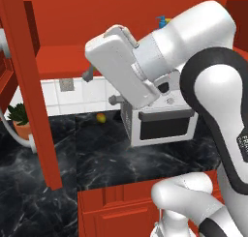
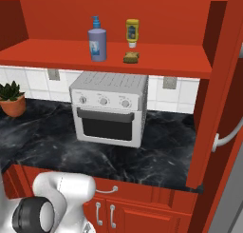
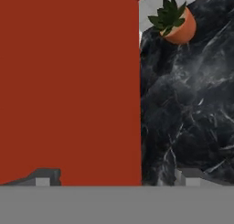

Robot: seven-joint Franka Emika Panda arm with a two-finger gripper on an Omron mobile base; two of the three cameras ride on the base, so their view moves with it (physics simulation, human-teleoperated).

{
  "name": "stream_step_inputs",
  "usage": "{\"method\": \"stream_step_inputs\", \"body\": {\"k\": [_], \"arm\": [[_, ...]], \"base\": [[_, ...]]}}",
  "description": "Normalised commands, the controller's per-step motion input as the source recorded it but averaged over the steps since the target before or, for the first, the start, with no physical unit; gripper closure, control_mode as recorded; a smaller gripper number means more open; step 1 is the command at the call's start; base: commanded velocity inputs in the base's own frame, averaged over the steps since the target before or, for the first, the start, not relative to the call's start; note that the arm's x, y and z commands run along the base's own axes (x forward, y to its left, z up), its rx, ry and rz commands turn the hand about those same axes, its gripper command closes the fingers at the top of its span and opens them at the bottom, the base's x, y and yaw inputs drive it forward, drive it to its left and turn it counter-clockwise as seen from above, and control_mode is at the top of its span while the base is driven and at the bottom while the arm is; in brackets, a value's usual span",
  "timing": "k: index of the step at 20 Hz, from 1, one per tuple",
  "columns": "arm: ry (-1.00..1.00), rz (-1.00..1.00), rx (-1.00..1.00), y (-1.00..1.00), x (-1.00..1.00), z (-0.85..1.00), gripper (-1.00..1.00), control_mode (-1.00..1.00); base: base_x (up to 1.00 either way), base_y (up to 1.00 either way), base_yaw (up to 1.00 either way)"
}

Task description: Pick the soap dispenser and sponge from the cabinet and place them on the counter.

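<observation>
The lavender soap dispenser [image 2: 97, 42] with its blue pump stands upright on the red shelf of the open cabinet [image 2: 166, 61]. The small tan sponge [image 2: 131, 57] lies on the same shelf, a little to its right. In the left base view only the dispenser's blue pump top [image 1: 162, 22] peeks over the arm. My gripper [image 1: 100, 88] points left below the shelf and above the black marble counter [image 2: 47, 141], open and holding nothing. In the hand view the gripper [image 3: 116, 178] faces a red door panel [image 3: 68, 81] and the counter [image 3: 187, 104], with its fingertips [image 3: 43, 177] wide apart.
A yellow squeeze bottle [image 2: 132, 33] stands behind the sponge. A white toaster oven [image 2: 110, 108] sits on the counter under the shelf. A potted plant [image 2: 12, 100] is at the left and a small fruit [image 1: 100, 117] near the wall. Open cabinet doors [image 1: 29, 86] [image 2: 223, 84] flank the shelf.
</observation>
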Motion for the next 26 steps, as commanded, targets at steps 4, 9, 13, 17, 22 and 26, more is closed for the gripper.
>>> {"method": "stream_step_inputs", "body": {"k": [4, 9, 13, 17, 22, 26], "arm": [[-0.13, -0.02, -0.02, -0.42, -0.52, 0.0, -1.0, -1.0], [-0.1, -0.11, 0.0, -0.22, -0.64, 0.0, -1.0, -1.0], [-0.2, -0.02, -0.03, -0.46, -0.36, 0.0, -1.0, -1.0], [-0.2, 0.0, -0.07, -0.45, -0.1, 0.0, -1.0, -1.0], [-0.18, 0.04, -0.07, -0.28, -0.02, 0.0, -1.0, -1.0], [-0.11, 0.08, -0.07, -0.16, 0.0, 0.01, -1.0, -1.0]], "base": [[0.0, 0.0, 0.0], [0.0, 0.0, 0.0], [0.0, 0.0, 0.0], [0.0, 0.0, 0.0], [0.0, 0.0, 0.0], [0.0, 0.0, 0.0]]}}
